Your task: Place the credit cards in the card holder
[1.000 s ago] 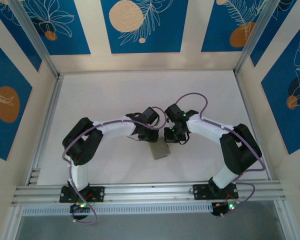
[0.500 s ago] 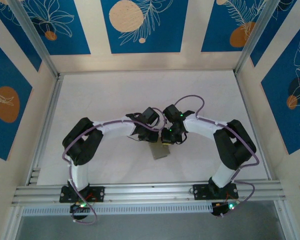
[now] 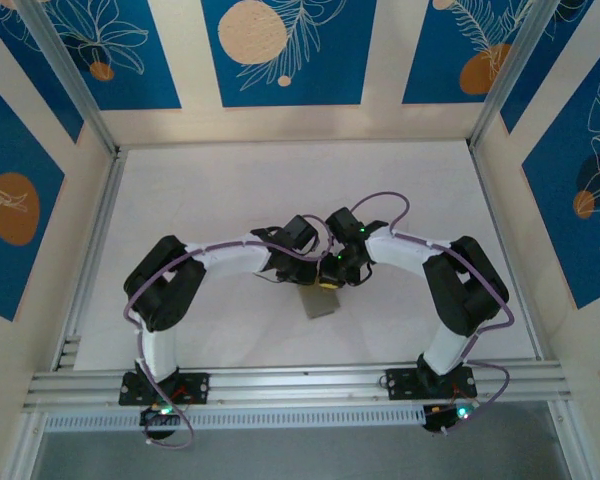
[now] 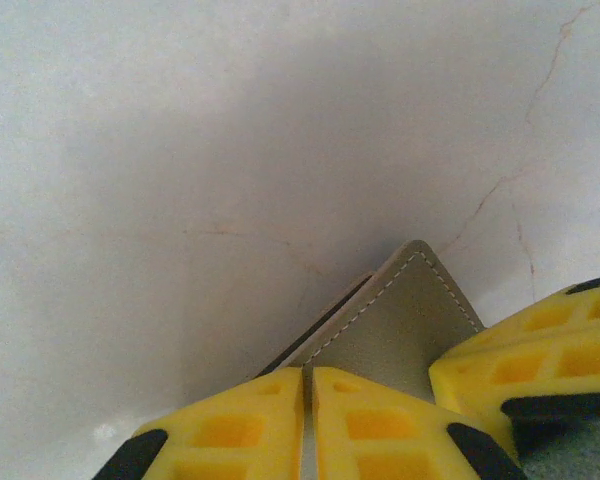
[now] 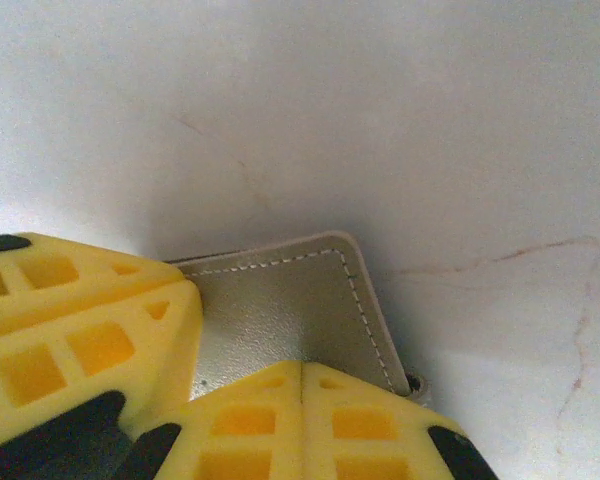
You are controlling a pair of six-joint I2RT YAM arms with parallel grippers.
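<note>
The card holder (image 3: 320, 303) is seen lying flat on the white table (image 3: 230, 190), about midway between the left and right edges and nearer the near edge than the far one. Both arms are bent inward over it, so that the left gripper (image 3: 302, 268) and the right gripper (image 3: 332, 275) are brought just beside each other at the holder's far edge. In the left wrist view, a grey corner with pale stitching is shown rising above the yellow fingers (image 4: 380, 425). These are drawn together to a thin slit, with the holder's edge running in between the tips, so the holder appears to be pinched there. A thin dark edge (image 4: 315, 335) is glimpsed under that corner; what it belongs to cannot be told. In the right wrist view, the right gripper's jaws are seen clenched tight, with no gap left, and set against the holder's stitched face. Whether any of the holder is caught between them cannot be told.
</note>
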